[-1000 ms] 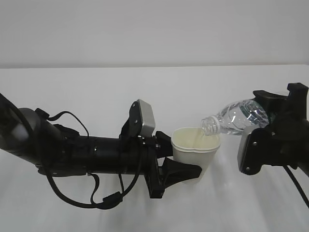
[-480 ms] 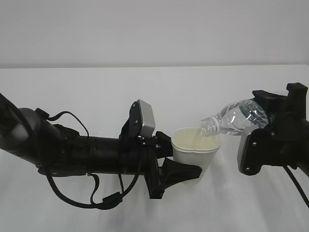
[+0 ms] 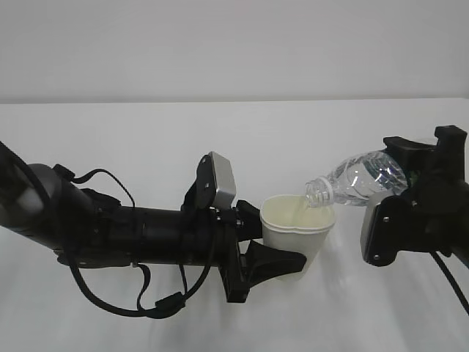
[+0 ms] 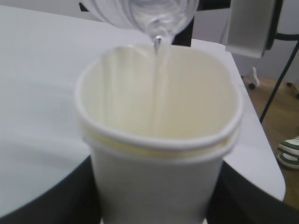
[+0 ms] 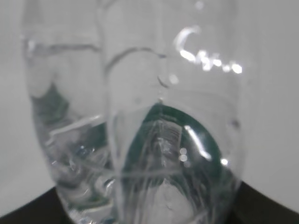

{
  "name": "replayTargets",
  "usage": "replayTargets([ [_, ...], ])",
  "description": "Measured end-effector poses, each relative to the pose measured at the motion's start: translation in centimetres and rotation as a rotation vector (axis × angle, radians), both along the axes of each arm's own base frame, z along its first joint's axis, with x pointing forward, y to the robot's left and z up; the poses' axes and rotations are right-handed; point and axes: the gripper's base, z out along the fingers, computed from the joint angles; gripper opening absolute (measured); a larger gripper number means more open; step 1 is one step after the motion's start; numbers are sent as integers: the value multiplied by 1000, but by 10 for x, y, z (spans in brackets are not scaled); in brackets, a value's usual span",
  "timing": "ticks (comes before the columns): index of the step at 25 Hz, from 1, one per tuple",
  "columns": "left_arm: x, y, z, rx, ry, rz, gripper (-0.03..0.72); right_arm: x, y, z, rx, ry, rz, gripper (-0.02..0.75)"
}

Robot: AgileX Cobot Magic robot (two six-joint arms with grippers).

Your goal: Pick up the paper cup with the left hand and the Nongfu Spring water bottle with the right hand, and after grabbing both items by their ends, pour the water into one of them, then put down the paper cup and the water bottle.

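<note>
White table (image 3: 146, 132) against a plain grey wall. From my station, the left gripper (image 3: 272, 249) sits near the centre, its dark jaws half spread and clamped on the lower wall of the paper cup (image 3: 295, 233), which stands upright with its rim squeezed out of round. At three o'clock of the cup, the right gripper (image 3: 410, 192) pinches the base end of the Nongfu Spring water bottle (image 3: 357, 180); the bottle lies tilted, mouth toward nine o'clock and just over the cup's rim. In the left wrist view, a thin stream of the water (image 4: 159, 79) falls from the bottle mouth into the cup's cream interior.
</note>
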Motion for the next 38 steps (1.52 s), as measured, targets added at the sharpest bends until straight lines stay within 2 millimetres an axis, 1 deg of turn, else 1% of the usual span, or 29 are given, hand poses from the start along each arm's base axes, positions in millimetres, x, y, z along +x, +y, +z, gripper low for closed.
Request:
replayTargets([
  [38,0,0,0,0,3,-1,418,0,0,0,-17,-5,3,382],
])
